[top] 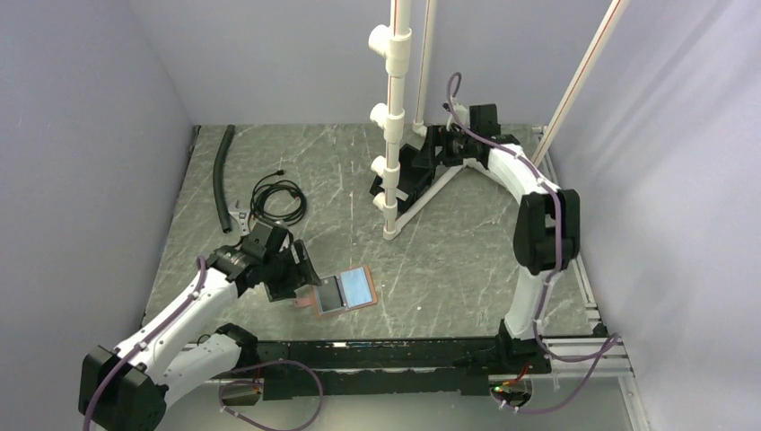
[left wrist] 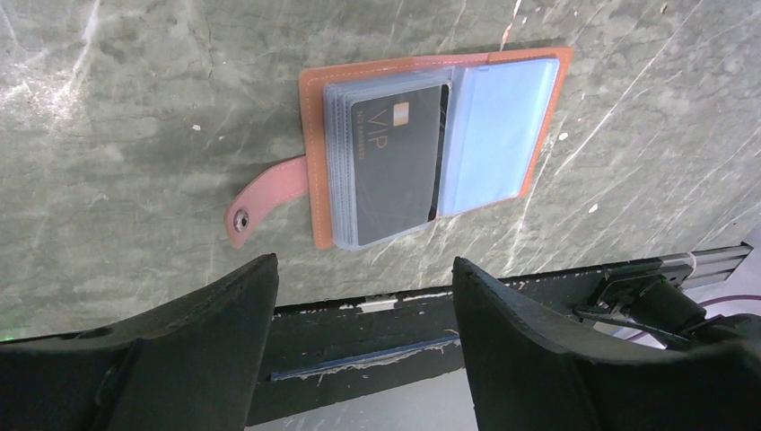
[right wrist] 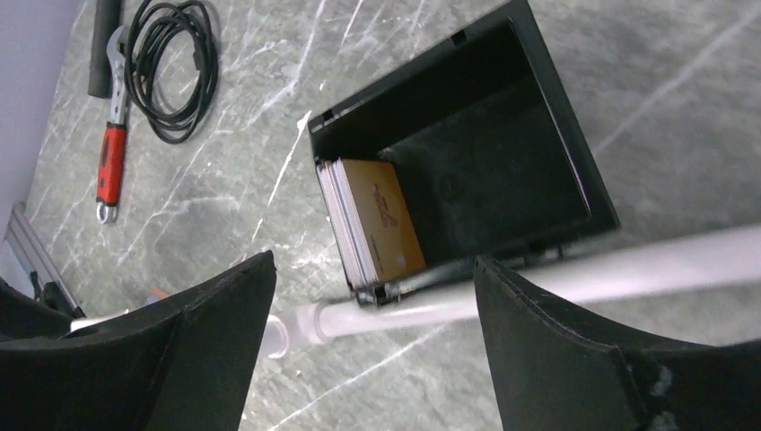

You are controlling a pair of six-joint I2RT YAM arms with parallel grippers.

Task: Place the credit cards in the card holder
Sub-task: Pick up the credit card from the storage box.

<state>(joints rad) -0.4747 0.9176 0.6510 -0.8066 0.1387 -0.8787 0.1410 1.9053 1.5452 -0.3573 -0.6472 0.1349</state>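
Leaning against a wall of the black box [right wrist: 538, 99], the credit cards [right wrist: 381, 224] are framed by the right gripper [right wrist: 372, 260], wide open and empty.

Counter [top: 449, 260] bare right of holder [top: 343, 293] and beyond it; holder's top unobstructed. Left jaws, spread wide, crowd holder's left side, not touching. Snap tab [left wrist: 260, 202] juts left. Rail [top: 386, 346] just nearside. Cable [top: 278, 199], hose [top: 221, 166] beyond-left. Pipe frame [top: 392, 117], box [right wrist: 538, 117] well beyond; card stack [right wrist: 372, 224] fills one side of box, rest open.
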